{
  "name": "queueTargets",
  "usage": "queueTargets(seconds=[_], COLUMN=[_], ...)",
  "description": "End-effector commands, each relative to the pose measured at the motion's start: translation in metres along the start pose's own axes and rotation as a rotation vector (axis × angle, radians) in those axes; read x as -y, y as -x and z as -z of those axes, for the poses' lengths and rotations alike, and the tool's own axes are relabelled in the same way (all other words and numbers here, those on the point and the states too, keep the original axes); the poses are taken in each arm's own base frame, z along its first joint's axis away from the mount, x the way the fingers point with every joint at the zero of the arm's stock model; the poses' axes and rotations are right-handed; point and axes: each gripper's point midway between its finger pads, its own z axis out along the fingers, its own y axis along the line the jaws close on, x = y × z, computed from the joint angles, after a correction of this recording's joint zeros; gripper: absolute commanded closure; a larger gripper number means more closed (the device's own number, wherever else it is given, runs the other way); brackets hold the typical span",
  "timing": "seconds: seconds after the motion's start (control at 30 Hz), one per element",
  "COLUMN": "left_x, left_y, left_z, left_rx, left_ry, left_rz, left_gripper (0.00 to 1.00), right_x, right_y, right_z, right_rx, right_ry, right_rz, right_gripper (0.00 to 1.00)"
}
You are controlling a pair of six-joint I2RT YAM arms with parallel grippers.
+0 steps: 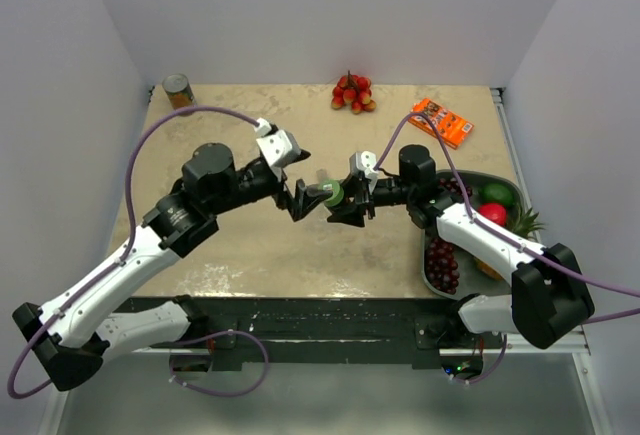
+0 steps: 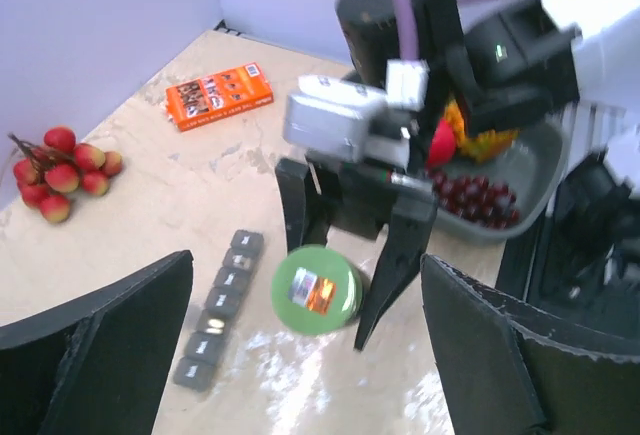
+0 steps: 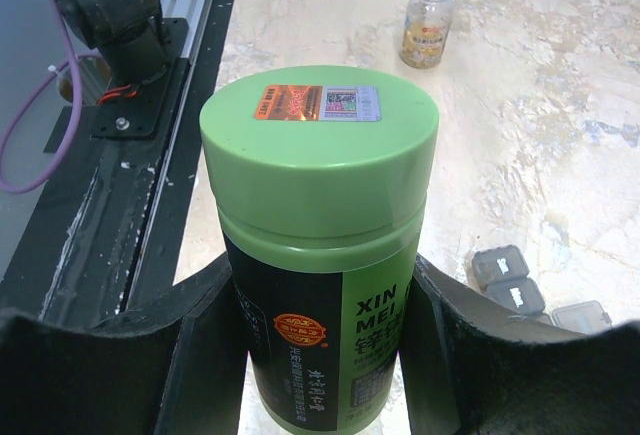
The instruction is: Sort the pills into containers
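Beige marbled tabletop (image 1: 250, 255) fills the space between plain white walls, with both arms meeting over its middle. The right gripper (image 1: 345, 202) is clenched on the body of a green bottle (image 3: 320, 255), one finger pressed on each side below its green cap (image 3: 320, 140), holding it raised off the table. The left gripper (image 1: 300, 201) faces that cap with its jaws spread wide, both pads clear of the bottle. On the table beneath the two grippers lies the dark-grey pill organizer strip (image 2: 220, 305); in the left wrist view it sits just left of the cap. An orange-labelled can (image 1: 178, 90) stands at the far left corner, a lychee bunch (image 1: 352, 92) and an orange packet (image 1: 441, 121) lie along the far edge, and a grey fruit tray (image 1: 432, 255) sits at the right.
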Motion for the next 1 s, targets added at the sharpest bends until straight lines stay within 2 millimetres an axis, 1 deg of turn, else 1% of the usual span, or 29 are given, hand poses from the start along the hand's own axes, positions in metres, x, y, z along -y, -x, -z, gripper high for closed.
queueTargets(seconds=[0.0,0.03,0.07,0.1,0.17,0.2,0.33,0.47,0.57,0.63,0.67,0.7,0.77,0.93,0.97], left_x=[-0.020,-0.020,-0.022,-0.020,-0.016,-0.014,-0.012,-0.006,-0.002,0.001,0.001,0.002,0.001,-0.001,-0.001], left_y=[-0.002,-0.005,0.003,-0.008,-0.009,-0.015,-0.033,-0.041,-0.044,-0.044,-0.047,-0.048,-0.051,-0.058,-0.058], left_z=[-0.012,-0.014,-0.014,-0.016,-0.018,-0.020,-0.023,-0.030,-0.035,-0.038,-0.040,-0.041,-0.043,-0.042,-0.040], left_rx=[-0.094,-0.121,-0.125,-0.171,-0.182,-0.206,-0.277,-0.307,-0.320,-0.324,-0.335,-0.340,-0.354,-0.388,-0.388], left_ry=[0.159,0.184,0.197,0.201,0.196,0.194,0.212,0.187,0.173,0.154,0.154,0.151,0.156,0.151,0.142], left_rz=[0.342,0.424,0.446,0.482,0.538,0.551,0.555,0.553,0.545,0.545,0.545,0.541,0.533,0.471,0.448], left_gripper=[0.00,0.00,0.00,0.00,0.00,0.00,0.01,0.05,0.07,0.11,0.13,0.19,0.23,0.48,0.58], right_x=[0.008,0.009,0.008,0.008,0.009,0.009,0.010,0.010,0.009,0.010,0.010,0.010,0.010,0.009,0.009], right_y=[0.031,0.032,0.032,0.032,0.031,0.032,0.031,0.031,0.029,0.029,0.029,0.029,0.029,0.030,0.030], right_z=[0.002,0.002,0.002,0.002,0.002,0.002,0.002,0.002,0.001,0.001,0.001,0.001,0.002,0.001,0.001], right_rx=[0.053,0.053,0.053,0.053,0.052,0.053,0.052,0.052,0.049,0.048,0.049,0.049,0.049,0.051,0.051], right_ry=[-0.027,-0.028,-0.027,-0.027,-0.030,-0.028,-0.031,-0.031,-0.030,-0.032,-0.031,-0.030,-0.032,-0.029,-0.029], right_rz=[0.087,0.088,0.087,0.088,0.087,0.088,0.088,0.086,0.083,0.081,0.084,0.081,0.082,0.084,0.084], right_gripper=[1.00,1.00,1.00,1.00,1.00,1.00,1.00,1.00,1.00,1.00,1.00,1.00,1.00,1.00,1.00])
